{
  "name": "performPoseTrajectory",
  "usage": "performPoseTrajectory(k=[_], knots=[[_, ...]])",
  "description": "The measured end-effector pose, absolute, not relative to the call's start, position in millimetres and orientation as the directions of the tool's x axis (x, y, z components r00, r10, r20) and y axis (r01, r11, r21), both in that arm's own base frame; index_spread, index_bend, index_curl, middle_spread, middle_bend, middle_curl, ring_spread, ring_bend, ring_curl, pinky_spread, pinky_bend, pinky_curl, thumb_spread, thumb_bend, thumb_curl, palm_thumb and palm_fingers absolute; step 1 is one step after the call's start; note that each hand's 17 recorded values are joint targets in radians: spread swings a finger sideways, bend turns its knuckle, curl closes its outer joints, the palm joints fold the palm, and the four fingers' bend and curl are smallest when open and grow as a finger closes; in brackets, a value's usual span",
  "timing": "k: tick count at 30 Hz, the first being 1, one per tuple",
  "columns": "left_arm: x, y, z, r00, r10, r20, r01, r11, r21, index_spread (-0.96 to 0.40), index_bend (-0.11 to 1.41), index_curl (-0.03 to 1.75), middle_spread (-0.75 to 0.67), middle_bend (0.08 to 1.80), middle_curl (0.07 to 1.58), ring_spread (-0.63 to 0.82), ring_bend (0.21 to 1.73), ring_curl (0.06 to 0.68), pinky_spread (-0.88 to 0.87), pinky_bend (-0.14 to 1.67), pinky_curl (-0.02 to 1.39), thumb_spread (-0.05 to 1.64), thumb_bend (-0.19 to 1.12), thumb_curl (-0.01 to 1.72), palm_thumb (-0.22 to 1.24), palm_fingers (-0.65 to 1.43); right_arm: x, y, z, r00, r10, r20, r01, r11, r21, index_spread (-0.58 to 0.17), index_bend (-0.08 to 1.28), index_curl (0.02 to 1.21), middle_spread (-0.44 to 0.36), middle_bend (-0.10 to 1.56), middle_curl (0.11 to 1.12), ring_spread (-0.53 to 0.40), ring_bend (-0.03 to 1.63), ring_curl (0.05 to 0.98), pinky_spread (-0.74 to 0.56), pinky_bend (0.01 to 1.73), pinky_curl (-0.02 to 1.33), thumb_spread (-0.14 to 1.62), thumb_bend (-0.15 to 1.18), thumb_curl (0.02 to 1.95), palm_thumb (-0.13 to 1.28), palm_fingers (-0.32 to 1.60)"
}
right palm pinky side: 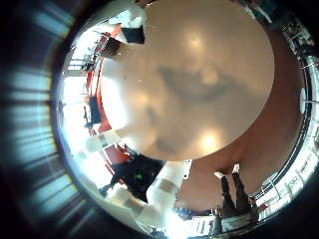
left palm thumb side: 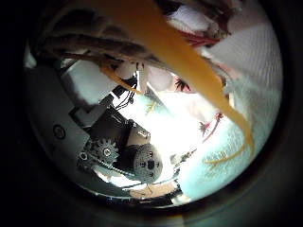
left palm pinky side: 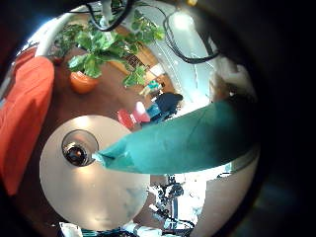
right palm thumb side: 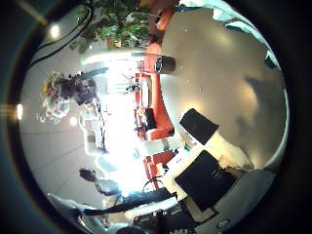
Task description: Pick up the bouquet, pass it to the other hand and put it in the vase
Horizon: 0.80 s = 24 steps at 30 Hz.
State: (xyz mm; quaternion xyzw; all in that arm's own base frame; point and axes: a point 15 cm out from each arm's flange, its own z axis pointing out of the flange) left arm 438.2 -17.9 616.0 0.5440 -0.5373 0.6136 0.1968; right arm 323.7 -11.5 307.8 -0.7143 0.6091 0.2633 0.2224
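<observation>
The left hand [left palm thumb side: 123, 161] has its fingers closed round the bouquet [left palm pinky side: 193, 138], whose teal wrap runs out from the palm and ends just over the vase [left palm pinky side: 79, 148] on the round table [left palm pinky side: 99, 193]. The right hand [right palm thumb side: 210, 166] is over bare table and holds nothing; its fingers look relaxed. As I judge it, the risk is a miss: if the wrap's tip comes down off the narrow mouth, it may catch the rim, tip the vase or slide out.
</observation>
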Motion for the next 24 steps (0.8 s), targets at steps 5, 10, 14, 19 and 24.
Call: performPoseTrajectory(k=[5, 10, 14, 19, 24], knots=[[457, -14, 598, -0.302, -0.331, 0.894, -0.842, -0.348, -0.413, -0.75, 0.64, 1.26, -0.53, 1.09, 1.02, -0.39, 1.47, 0.544, -0.55, 1.25, 0.7, 0.98, -0.01, 0.81, 1.05, 1.1, 325, -12, 305, 0.114, -0.751, -0.651, -0.987, -0.159, 0.01, -0.381, 0.28, 0.49, -0.11, 0.46, 0.47, -0.146, 0.88, 0.374, 0.28, 0.64, 0.53, 1.06, -0.02, 0.48, 0.69, 0.33], [470, -13, 587, -0.286, -0.329, 0.9, -0.849, -0.349, -0.397, -0.75, 0.63, 1.27, -0.54, 1.08, 1.02, -0.39, 1.47, 0.542, -0.56, 1.25, 0.71, 0.98, -0.01, 0.82, 1.05, 1.1, 325, -12, 302, 0.112, -0.747, -0.655, -0.987, -0.162, 0.017, -0.381, 0.26, 0.48, -0.111, 0.44, 0.45, -0.147, 0.87, 0.359, 0.29, 0.61, 0.51, 1.06, -0.02, 0.47, 0.69, 0.36], [479, -15, 573, -0.267, -0.336, 0.903, -0.86, -0.34, -0.381, -0.76, 0.62, 1.28, -0.54, 1.08, 1.02, -0.39, 1.47, 0.542, -0.56, 1.24, 0.71, 0.98, -0.01, 0.83, 1.05, 1.1, 325, -12, 301, 0.11, -0.746, -0.657, -0.986, -0.163, 0.019, -0.381, 0.25, 0.47, -0.115, 0.44, 0.45, -0.148, 0.86, 0.347, 0.31, 0.59, 0.49, 1.06, -0.02, 0.47, 0.69, 0.37], [491, -20, 559, -0.257, -0.333, 0.907, -0.867, -0.335, -0.368, -0.76, 0.61, 1.29, -0.54, 1.08, 1.03, -0.39, 1.47, 0.542, -0.56, 1.24, 0.71, 0.99, -0.01, 0.83, 1.05, 1.1, 325, -12, 300, 0.11, -0.744, -0.659, -0.986, -0.164, 0.02, -0.379, 0.25, 0.47, -0.139, 0.42, 0.43, -0.149, 0.84, 0.333, 0.32, 0.58, 0.47, 1.06, -0.02, 0.47, 0.69, 0.39], [496, -19, 546, -0.242, -0.341, 0.908, -0.875, -0.328, -0.356, -0.77, 0.6, 1.3, -0.55, 1.07, 1.03, -0.39, 1.46, 0.542, -0.56, 1.23, 0.72, 0.99, -0.01, 0.83, 1.04, 1.09, 325, -13, 300, 0.113, -0.744, -0.659, -0.986, -0.165, 0.018, -0.378, 0.23, 0.46, -0.141, 0.41, 0.43, -0.149, 0.84, 0.325, 0.32, 0.57, 0.45, 1.06, -0.02, 0.46, 0.69, 0.41]])
